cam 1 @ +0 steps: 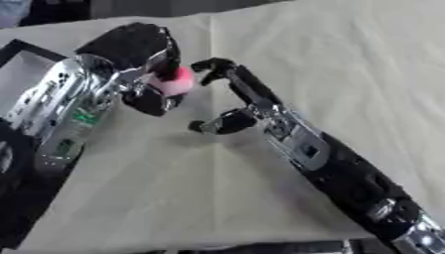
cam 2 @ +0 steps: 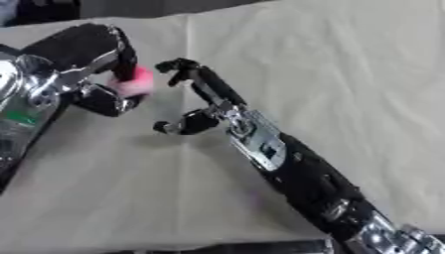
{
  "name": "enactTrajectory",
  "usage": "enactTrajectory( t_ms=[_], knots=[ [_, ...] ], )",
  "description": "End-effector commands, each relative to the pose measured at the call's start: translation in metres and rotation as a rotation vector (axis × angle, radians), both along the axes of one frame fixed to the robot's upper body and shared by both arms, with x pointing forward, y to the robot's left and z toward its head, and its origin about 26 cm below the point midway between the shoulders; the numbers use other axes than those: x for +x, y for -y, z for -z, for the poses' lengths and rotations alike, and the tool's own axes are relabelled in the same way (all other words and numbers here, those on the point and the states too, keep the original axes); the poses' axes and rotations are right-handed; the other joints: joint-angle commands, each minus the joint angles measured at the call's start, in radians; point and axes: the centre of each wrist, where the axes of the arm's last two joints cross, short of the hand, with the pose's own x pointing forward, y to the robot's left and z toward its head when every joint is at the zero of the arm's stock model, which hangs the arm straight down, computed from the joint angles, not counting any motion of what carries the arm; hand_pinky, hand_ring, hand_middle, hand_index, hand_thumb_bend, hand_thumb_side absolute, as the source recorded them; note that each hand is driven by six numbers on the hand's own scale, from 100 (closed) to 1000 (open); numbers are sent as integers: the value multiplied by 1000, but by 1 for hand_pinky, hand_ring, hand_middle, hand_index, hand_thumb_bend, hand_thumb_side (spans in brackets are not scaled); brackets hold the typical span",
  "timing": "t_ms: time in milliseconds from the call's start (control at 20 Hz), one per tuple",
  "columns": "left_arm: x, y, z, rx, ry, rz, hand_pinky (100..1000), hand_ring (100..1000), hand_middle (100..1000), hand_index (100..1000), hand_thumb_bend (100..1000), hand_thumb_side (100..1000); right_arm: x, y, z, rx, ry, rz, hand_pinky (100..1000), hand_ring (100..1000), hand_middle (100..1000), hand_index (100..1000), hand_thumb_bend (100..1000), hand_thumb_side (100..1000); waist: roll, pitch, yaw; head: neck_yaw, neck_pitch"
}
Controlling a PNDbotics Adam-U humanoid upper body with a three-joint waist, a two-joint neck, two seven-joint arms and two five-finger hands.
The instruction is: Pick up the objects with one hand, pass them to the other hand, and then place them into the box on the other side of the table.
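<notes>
Two hands meet over a counter (cam 1: 347,59) covered in pale cloth, one reaching in from each side.

At the far left edge of the left eye view, a dark box (cam 1: 19,64) with a grey inside shows partly behind the left arm, at the counter's edge.

Next comes the left hand (cam 1: 130,49), black with silver joints, raised above the cloth. Its fingers (cam 1: 148,99) and thumb are curled around a small pink object (cam 1: 174,80), which sits clamped between them. The object is rounded, with a paler pink patch on its lower side; its exact kind cannot be made out. It is held off the counter, at the right side of the left hand, facing the other hand.

Just to the right of the pink object is the right hand (cam 1: 252,106). Its arm enters from the lower right corner and stretches diagonally up toward the left. Its fingers (cam 1: 217,65) are spread apart: one dark fingertip reaches up very near the pink object, though whether it touches cannot be told, while the thumb (cam 1: 213,124) points down and left, well separated from it. Nothing is held in the right hand.

Beyond the arm to the right, the cloth shows soft creases.
</notes>
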Motion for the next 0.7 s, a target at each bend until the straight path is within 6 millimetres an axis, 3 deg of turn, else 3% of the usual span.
enactTrajectory(
  t_ms=[50,350,700],
  knots=[
    [-3,-18,-16,-36,38,-30,618,516,380,373,276,100,2,6,-8,-30,12,35,828,743,838,873,689,100,6,-40,1,6,-2],
    [-9,-43,-28,-110,61,-90,630,517,378,374,249,100,1,9,-12,-54,7,53,828,742,838,869,685,100,2,-42,-2,17,-2],
    [-1,-78,-36,-226,70,-231,630,512,370,374,191,100,-1,11,-14,-64,7,52,827,739,835,866,684,100,-2,-41,-5,43,-2]
  ],
)
